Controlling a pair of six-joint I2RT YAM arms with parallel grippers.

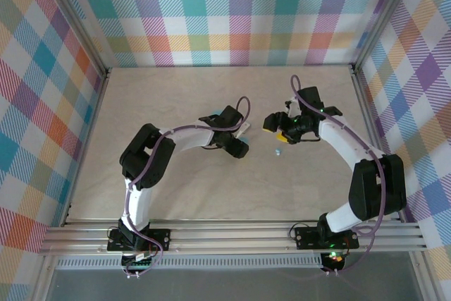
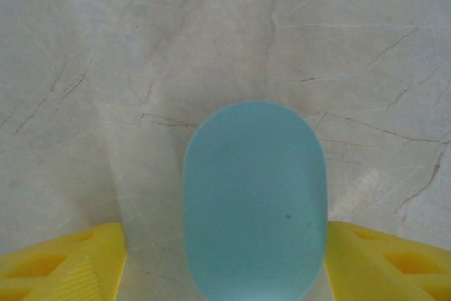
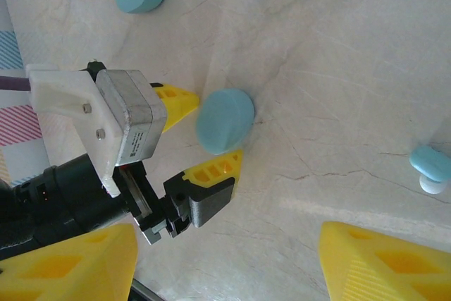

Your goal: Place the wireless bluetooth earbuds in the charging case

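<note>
Left claw straddles the blue case at bottom centre, open, gap at frame left, so I'd centre it before squeezing. Right claw is open and empty; earbud lies at the right edge.

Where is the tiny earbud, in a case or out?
Out. The earbud lies alone on the table, apart from the nearer blue case.

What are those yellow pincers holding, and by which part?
Nothing yet: the left pincer straddles the blue case at its sides with a gap showing; the right pincer is open and empty.
</note>
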